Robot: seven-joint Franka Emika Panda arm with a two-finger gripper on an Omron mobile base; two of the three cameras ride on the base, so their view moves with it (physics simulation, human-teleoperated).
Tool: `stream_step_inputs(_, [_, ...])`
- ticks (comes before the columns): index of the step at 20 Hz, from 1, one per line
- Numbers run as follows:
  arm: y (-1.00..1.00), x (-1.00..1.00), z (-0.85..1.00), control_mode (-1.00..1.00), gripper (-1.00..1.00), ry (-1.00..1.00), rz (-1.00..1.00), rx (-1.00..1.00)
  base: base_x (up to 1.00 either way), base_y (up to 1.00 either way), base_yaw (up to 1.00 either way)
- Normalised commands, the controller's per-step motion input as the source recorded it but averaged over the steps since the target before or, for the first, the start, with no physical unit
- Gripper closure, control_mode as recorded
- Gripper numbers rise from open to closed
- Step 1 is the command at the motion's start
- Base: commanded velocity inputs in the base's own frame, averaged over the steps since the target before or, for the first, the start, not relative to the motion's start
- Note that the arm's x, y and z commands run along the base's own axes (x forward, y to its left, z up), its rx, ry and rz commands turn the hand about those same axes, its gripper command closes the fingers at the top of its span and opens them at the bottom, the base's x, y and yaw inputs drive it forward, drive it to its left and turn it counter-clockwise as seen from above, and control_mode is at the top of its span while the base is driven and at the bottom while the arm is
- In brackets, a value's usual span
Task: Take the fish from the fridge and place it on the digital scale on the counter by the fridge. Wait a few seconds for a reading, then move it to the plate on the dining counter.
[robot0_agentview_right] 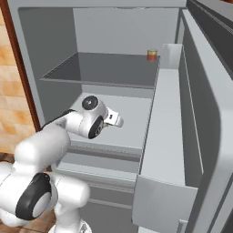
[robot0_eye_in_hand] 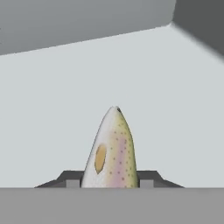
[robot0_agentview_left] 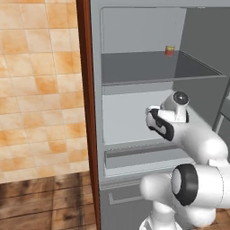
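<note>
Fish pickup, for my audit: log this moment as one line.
stage: fridge pickup | fish: between fingers | scale: pending | plate: pending

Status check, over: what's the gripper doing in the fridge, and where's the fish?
Gripper inside the open fridge, fingers either side of the fish. Contact with the fish: cannot tell. Small red can on the shelf above, out of the way.

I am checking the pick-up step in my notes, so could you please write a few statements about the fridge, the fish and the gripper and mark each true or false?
1. The fridge door stands open. True.
2. The fish lies between the gripper fingertips. True.
3. The gripper is outside the fridge, above a counter. False: it reaches in over the lower shelf.
4. The small red-and-yellow can lies beside the fish. False: it stands on the upper shelf.
</note>
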Motion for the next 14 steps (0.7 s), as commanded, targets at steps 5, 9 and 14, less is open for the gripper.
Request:
stream_step_inputs(5, [-0.06, -0.89, 0.9, -1.0, 1.0, 0.19, -0.07, 0.15, 0.0, 0.0, 0.0])
stream_step_inputs(9, [0.0, -1.0, 0.74, -1.0, 1.0, 0.21, -0.06, 0.08, 0.0, 0.0, 0.0])
stream_step_inputs(14, [0.0, -1.0, 0.74, -1.0, 1.0, 0.21, -0.07, 0.03, 0.0, 0.0, 0.0])
